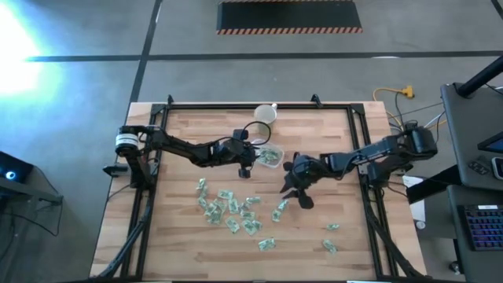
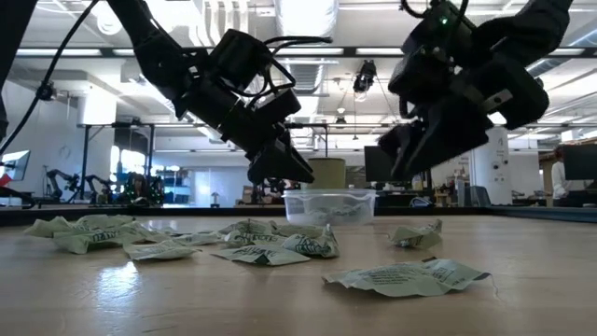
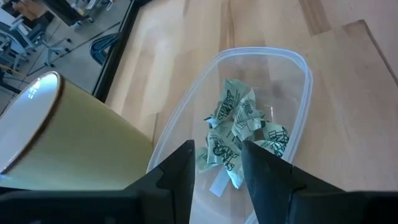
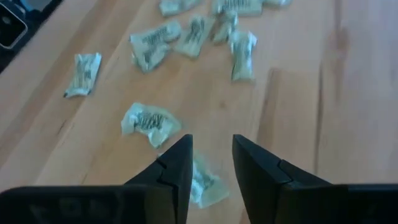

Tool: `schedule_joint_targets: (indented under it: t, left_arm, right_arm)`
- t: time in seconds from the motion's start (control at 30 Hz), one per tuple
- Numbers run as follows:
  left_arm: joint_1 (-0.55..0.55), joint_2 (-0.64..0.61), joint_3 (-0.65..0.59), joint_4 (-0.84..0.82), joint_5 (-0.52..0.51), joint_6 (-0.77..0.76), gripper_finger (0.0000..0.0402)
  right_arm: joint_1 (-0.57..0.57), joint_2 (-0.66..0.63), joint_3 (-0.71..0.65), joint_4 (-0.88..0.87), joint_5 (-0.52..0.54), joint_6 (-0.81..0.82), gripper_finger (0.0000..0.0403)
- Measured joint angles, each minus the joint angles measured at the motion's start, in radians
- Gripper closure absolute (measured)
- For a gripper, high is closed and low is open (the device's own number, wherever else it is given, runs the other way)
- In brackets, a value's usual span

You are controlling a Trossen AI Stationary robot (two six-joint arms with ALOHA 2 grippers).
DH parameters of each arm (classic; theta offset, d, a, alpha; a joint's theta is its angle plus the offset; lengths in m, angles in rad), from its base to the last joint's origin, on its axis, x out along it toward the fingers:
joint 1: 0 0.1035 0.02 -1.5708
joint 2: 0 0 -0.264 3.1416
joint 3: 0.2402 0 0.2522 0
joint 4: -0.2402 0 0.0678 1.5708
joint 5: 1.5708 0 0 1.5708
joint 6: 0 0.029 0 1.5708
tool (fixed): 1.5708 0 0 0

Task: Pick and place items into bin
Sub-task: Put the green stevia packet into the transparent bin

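Observation:
The clear bin (image 1: 272, 157) (image 2: 328, 205) stands on the table's far middle with several pale-green packets (image 3: 239, 124) inside. My left gripper (image 1: 245, 165) (image 3: 217, 158) hangs open just above the bin's left end, touching nothing. Loose packets (image 1: 230, 211) (image 2: 266, 245) lie scattered on the wood nearer the front. My right gripper (image 1: 297, 191) (image 2: 408, 161) is open and raised above the table, right of the bin. In its wrist view, a packet (image 4: 203, 181) lies below and between its fingers (image 4: 211, 155), untouched.
A pale cream cup (image 1: 265, 115) (image 3: 62, 143) stands just beyond the bin's far left side, close to my left gripper. More packets lie near the table's front right (image 1: 331, 237). A black frame rail (image 1: 259, 106) edges the table.

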Motion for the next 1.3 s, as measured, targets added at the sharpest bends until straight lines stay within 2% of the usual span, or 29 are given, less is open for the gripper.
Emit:
schedule_joint_targets:
  t: [0.5,0.73,0.93,1.3]
  left_arm:
    - [-0.004,-0.03,0.0,-0.001,0.0,-0.002,0.0285]
    - [-0.008,-0.034,0.0,-0.009,0.0,-0.002,0.0285]
    - [-0.012,-0.034,0.0,-0.009,0.0,-0.002,0.0285]
    - [-0.013,-0.038,0.0,-0.012,0.0,-0.002,0.0285]
  right_arm:
    - [0.04,0.128,0.01,0.001,-0.008,0.079,0.0244]
    - [0.04,0.152,0.012,-0.004,0.034,0.075,0.024]
    - [0.044,0.153,0.013,-0.005,0.076,0.071,0.0269]
    - [0.047,0.111,0.018,-0.017,0.086,0.019,0.0371]
